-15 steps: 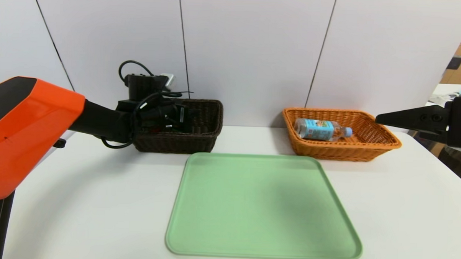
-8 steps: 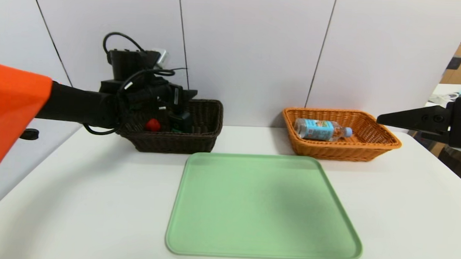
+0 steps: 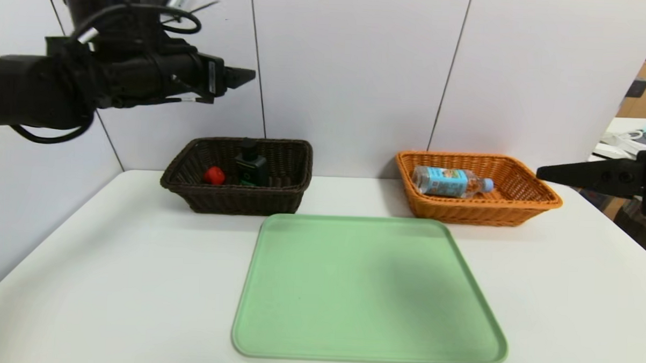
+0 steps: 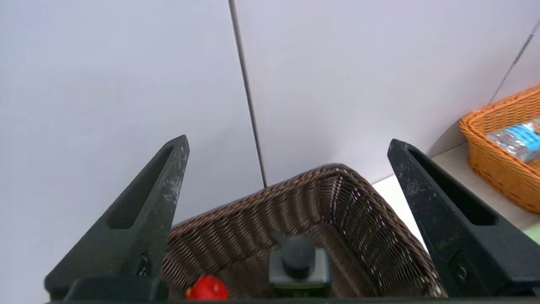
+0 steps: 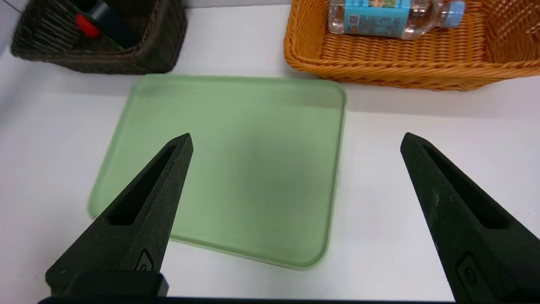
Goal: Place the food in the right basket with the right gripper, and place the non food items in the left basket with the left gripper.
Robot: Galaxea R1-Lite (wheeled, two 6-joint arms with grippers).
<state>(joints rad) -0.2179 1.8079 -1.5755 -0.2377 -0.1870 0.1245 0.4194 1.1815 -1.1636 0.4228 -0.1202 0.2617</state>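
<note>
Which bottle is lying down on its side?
The clear bottle with the blue cap, in the orange basket; the dark bottle stands upright.

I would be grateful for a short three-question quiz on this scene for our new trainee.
1. True or false: the clear bottle lies on its side in the orange basket.
2. Which thing shares the dark basket with the red item: A) a blue cup, B) a dark bottle, C) a spoon?
3. Fill in: the left gripper is ____, holding nothing.

Key: 1 true; 2 B; 3 open
</note>
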